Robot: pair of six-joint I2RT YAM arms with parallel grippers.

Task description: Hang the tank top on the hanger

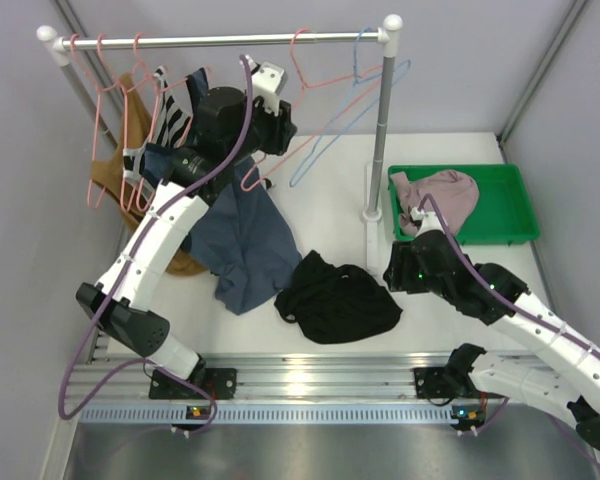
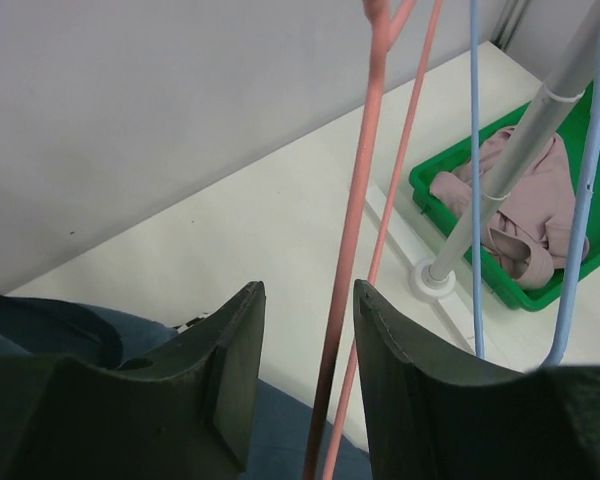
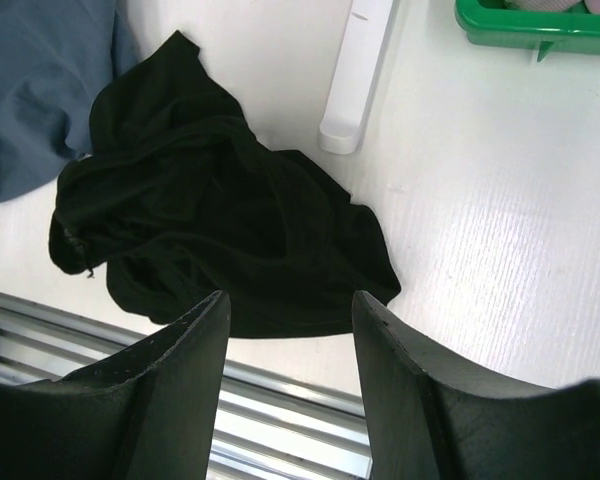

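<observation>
Two arms are yours to run, the left arm (image 1: 165,225) and the right arm (image 1: 540,325). One rack (image 1: 220,41) carries four salmon-pink hangers (image 2: 352,230), counted by their hooks, and one light-blue hanger (image 2: 474,200). You can tell five garments apart. One black tank top (image 1: 338,298) lies on the table, one slate-blue top (image 1: 245,245) hangs from the rack, and one mauve-pink garment (image 1: 442,195) sits in the single green tray (image 1: 505,212). One tan garment (image 1: 105,185) and one striped garment (image 1: 175,115) hang at the rail's left end.

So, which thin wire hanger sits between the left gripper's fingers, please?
The salmon-pink wire hanger beside the light-blue wire hanger, apart from the pink ones at the rail's left end.
</observation>
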